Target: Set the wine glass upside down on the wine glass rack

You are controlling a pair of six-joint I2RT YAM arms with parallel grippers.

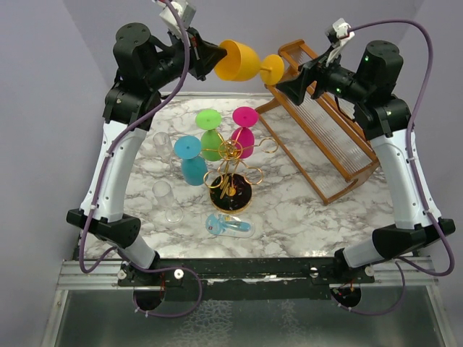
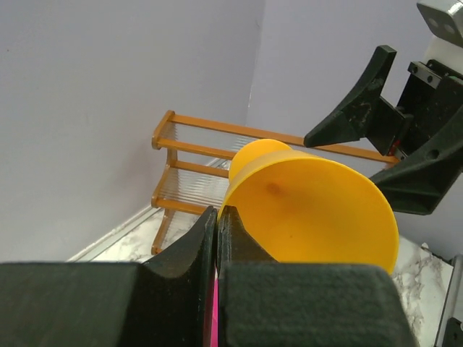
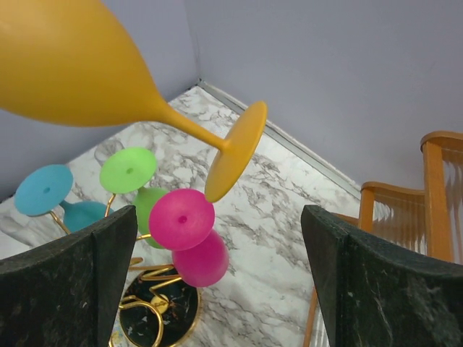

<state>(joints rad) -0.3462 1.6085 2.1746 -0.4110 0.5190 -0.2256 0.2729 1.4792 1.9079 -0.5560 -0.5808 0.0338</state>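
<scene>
Left gripper (image 1: pixel 215 56) holds yellow wine glass (image 1: pixel 240 61) sideways; right gripper (image 1: pixel 283 82) near foot.

The wine glass (image 1: pixel 239 61) is yellow, the table (image 1: pixel 289 217) marbled white-grey.

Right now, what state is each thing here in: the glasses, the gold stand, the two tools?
yellow wine glass: in the air, tipped sideways, gripped at its rim.
left tool: shut on the yellow wine glass.
right tool: open, near the glass's foot, gripping nothing.
wine glass rack: upright, carrying three glasses.
pink glass: upside down on the rack.
green glass: upside down on the rack.
blue glass: upside down on the rack.
</scene>
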